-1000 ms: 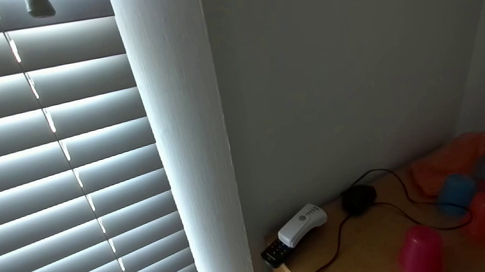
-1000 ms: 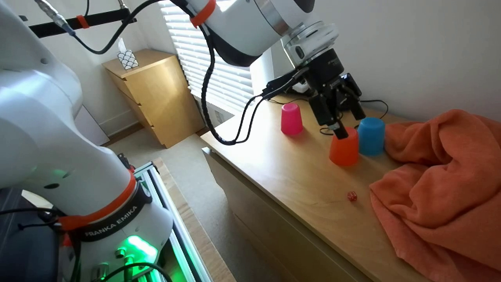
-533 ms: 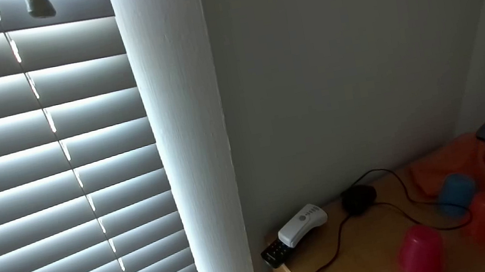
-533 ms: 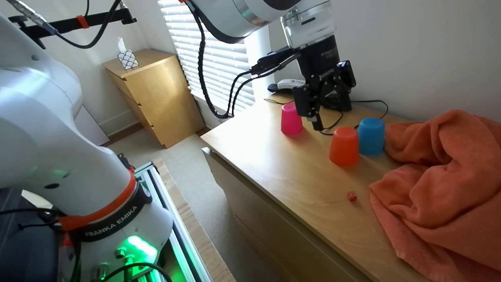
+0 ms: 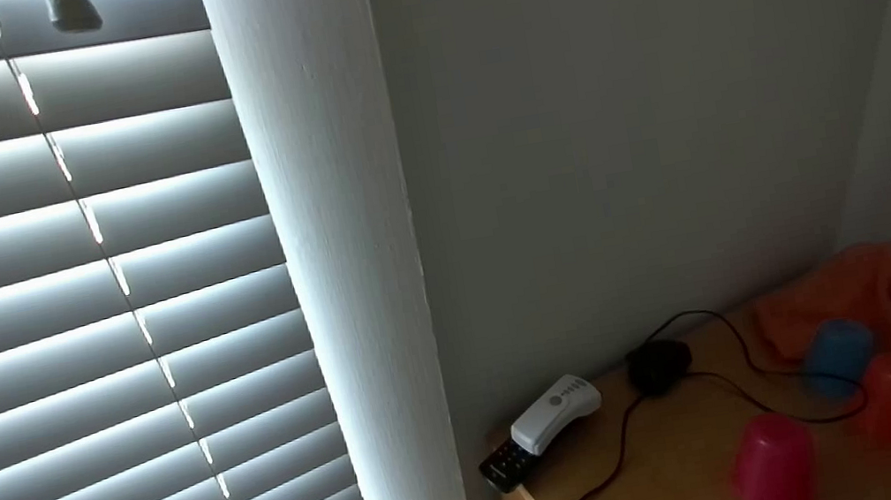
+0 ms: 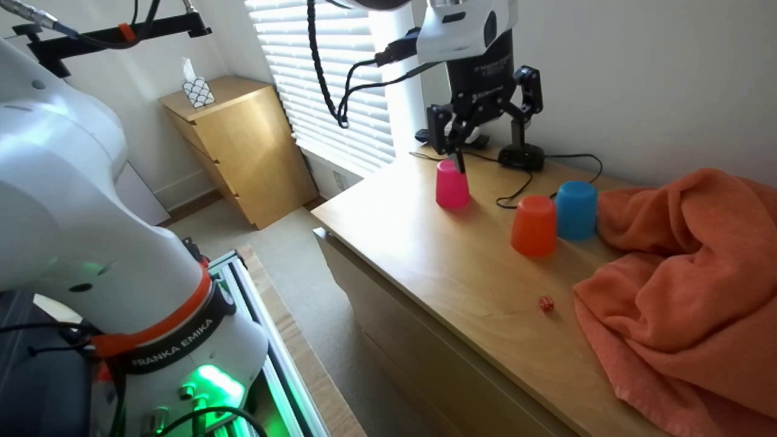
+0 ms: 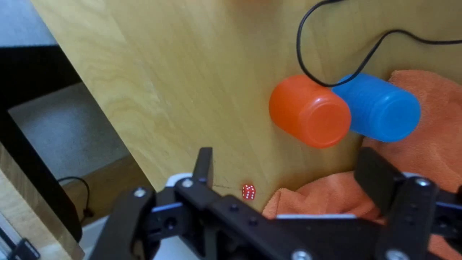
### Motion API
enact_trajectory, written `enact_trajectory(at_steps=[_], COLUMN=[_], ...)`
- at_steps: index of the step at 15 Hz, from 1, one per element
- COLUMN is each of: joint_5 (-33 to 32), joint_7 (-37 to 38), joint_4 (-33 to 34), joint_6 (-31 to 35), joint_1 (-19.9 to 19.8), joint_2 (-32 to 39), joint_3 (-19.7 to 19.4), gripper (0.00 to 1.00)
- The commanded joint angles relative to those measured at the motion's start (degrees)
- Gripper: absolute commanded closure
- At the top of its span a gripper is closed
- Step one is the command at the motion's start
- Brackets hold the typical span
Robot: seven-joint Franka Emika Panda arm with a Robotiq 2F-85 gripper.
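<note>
The orange tapered plastic cup (image 7: 310, 112) might topple if the black gripper (image 7: 286, 153), jaws spread and empty, snags the thin black cable (image 7: 298, 45) nearby.

flat pale-wood worktop (image 6: 413, 255): smooth, satin | orange tapered plastic cup (image 7: 310, 110), blue tapered plastic cup (image 7: 382, 108): smooth, glossy | rumpled orange cloth (image 6: 704, 291): matt, fuzzy
</note>
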Motion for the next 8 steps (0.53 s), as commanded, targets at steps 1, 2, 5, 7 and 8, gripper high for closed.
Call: enact_trajectory(at_steps=[1,2,5,7,8], joint_5=[9.03,10.28,9.16,9.62,9.69], joint_7=[-0.72,-0.73,-0.28,-0.24,-0.22], joint_4=[-2.78,-2.85,-0.69,-1.03,-1.1], joint_6=[1.27,1.14,-0.18,-0.18,-0.18], joint_1=[0.62,0.44,-0.55,-0.59,-0.6], joint_2=[-4.41,-5.03,-3.3,-3.97,-4.06], joint_3=[-0.87,-0.75,0.44,0.46,0.46], gripper=[0.0,0.0,0.0,0.0,0.0])
